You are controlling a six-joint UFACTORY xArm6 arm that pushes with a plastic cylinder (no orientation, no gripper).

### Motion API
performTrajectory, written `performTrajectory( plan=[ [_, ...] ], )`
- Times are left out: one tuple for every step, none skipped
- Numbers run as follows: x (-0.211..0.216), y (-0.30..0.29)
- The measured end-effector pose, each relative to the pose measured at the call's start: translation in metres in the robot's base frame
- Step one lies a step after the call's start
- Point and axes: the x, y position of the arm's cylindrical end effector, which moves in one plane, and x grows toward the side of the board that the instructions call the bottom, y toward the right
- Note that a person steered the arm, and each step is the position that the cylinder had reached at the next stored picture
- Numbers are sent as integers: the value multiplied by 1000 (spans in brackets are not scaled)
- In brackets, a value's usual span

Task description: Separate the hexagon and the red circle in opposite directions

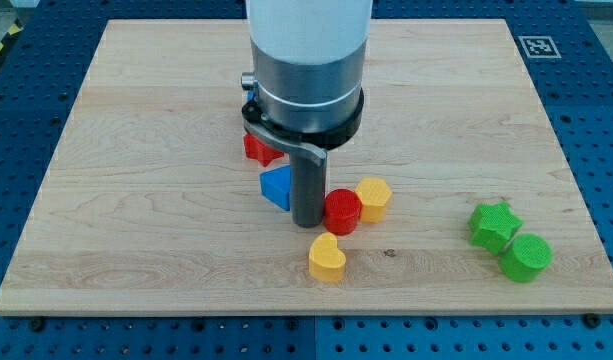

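The red circle (342, 211) lies near the board's middle, touching the yellow hexagon (373, 198) on its right. My tip (308, 223) rests on the board right against the red circle's left side. A blue block (276, 186) sits just left of the rod. A yellow heart (327, 259) lies below the red circle, a little apart from it. A red block (258, 148) is partly hidden behind the arm, above the blue block; its shape is hard to tell.
A green star (494, 224) and a green circle (527, 257) touch each other near the view's right edge. The wooden board (136, 120) lies on a blue perforated table. A marker tag (539, 46) is at the board's top right corner.
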Motion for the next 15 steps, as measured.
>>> performTrajectory(
  plan=[
    [-13,-2],
    [-25,-2],
    [-33,15],
    [-30,33],
    [-23,49],
    [-23,74],
    [-11,99],
    [-2,104],
    [-2,100],
    [-1,83],
    [2,70],
    [9,66],
    [11,66],
    [11,66],
    [17,66]
  ],
)
